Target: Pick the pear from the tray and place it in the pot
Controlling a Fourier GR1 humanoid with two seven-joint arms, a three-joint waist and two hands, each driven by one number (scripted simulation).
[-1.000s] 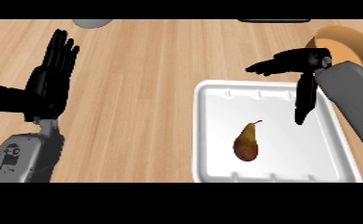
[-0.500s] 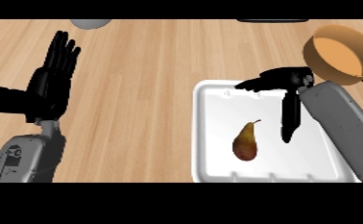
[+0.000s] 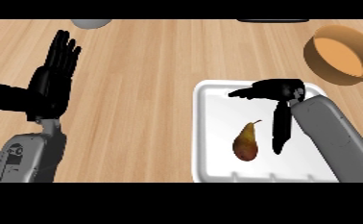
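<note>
**Right hand open over tray, pear not gripped**

We are holding our right hand [image 3: 280,92] spread over the white tray [image 3: 201,122], fingers [image 3: 281,129] straight and gripping nothing. One finger is pointing down just right of the pear [image 3: 245,144]; we cannot tell if they are touching. The pear is lying in the tray, stem toward the hand. The orange pot [image 3: 339,59] is sitting on the table [image 3: 156,64] beyond the tray's far right corner. Our left hand [image 3: 51,83] is resting open at the left.
</note>
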